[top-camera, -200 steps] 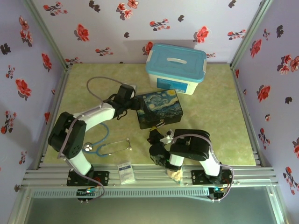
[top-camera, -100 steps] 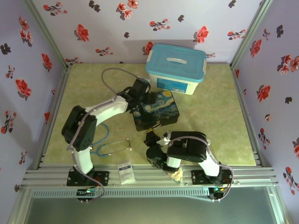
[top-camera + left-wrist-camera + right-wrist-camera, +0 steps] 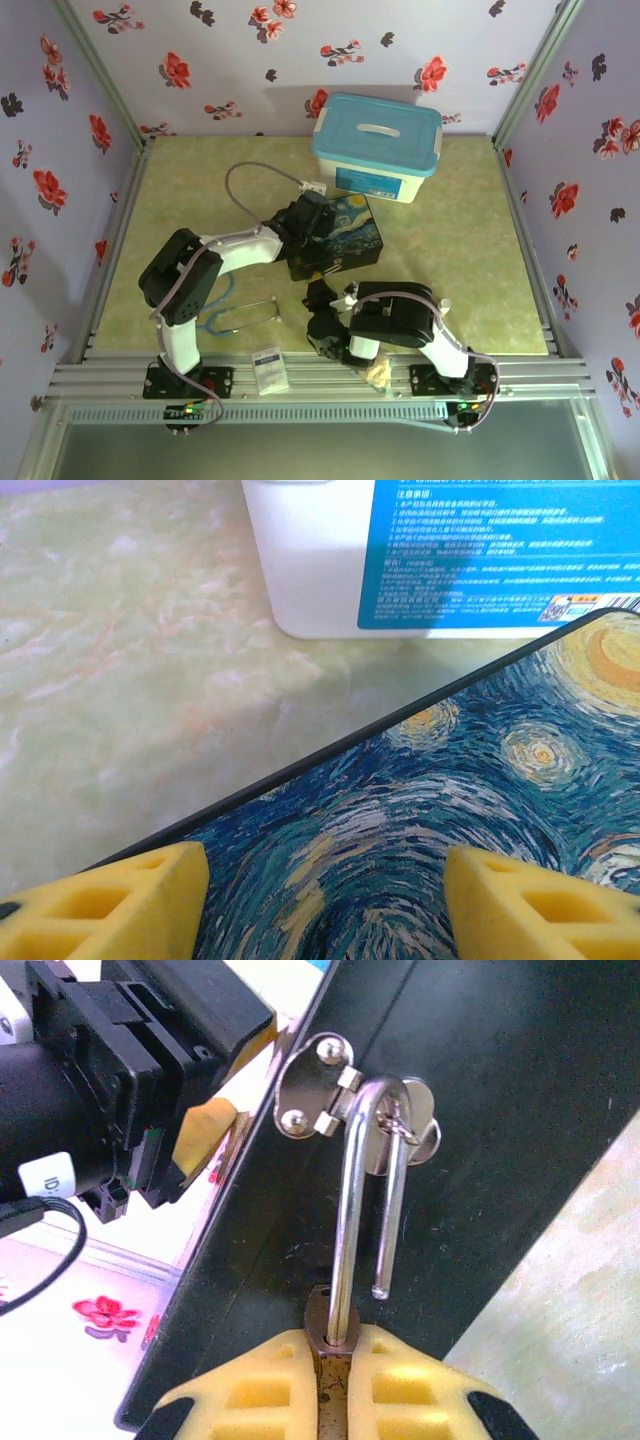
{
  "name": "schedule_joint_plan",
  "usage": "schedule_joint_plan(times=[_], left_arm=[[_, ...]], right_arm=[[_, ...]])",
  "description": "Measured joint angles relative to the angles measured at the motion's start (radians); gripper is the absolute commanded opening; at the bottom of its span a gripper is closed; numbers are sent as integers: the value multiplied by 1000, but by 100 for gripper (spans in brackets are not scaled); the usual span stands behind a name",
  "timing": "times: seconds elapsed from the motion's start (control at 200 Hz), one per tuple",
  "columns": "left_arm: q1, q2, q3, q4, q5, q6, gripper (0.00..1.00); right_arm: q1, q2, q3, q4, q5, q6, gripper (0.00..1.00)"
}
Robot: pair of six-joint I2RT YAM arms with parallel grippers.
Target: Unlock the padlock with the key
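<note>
My right gripper (image 3: 335,1360) is shut on the small brass body of the padlock (image 3: 322,1312). Its silver shackle (image 3: 350,1210) rises to the metal hasp (image 3: 315,1090) on the dark front of the painted tin (image 3: 335,235) and loops through the ring there. The shackle's short leg hangs free of the body, its end bare. The key is hidden. My left gripper (image 3: 325,900) is open, its yellow fingers (image 3: 110,905) spread above the tin's starry blue lid (image 3: 450,780) near its far left edge. From above, the right gripper (image 3: 325,298) sits at the tin's front.
A white tub with a blue lid (image 3: 375,145) stands just behind the tin, its label (image 3: 480,550) close ahead of my left gripper. A stethoscope (image 3: 240,315) lies left of my right arm. A small white packet (image 3: 268,368) rests on the front rail.
My left arm has swung right from beside the tin's left end to over its lid. The right arm has shifted slightly left, still gripping the padlock.
</note>
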Motion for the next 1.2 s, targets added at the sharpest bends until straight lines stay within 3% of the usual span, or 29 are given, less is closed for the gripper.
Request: schedule_joint_plan(times=[0.325,0.425,0.615,0.825,0.99,1.2], left_arm=[[-12,-17,-202,350,5,120,58],[-16,-6,-227,418,11,131,57],[-29,7,-254,501,42,147,57],[-30,16,-264,541,49,153,56],[-32,23,-279,587,50,158,55],[-44,26,-299,633,63,166,54]], right_arm=[[-41,0,-34,29,-30,182,0],[-51,-12,-35,15,-71,125,0],[-108,-122,-86,-43,-311,-82,0],[-154,-175,-153,-50,-489,-165,0],[-146,-175,-200,-19,-492,-149,0],[-94,-161,-237,-13,-389,-42,0]])
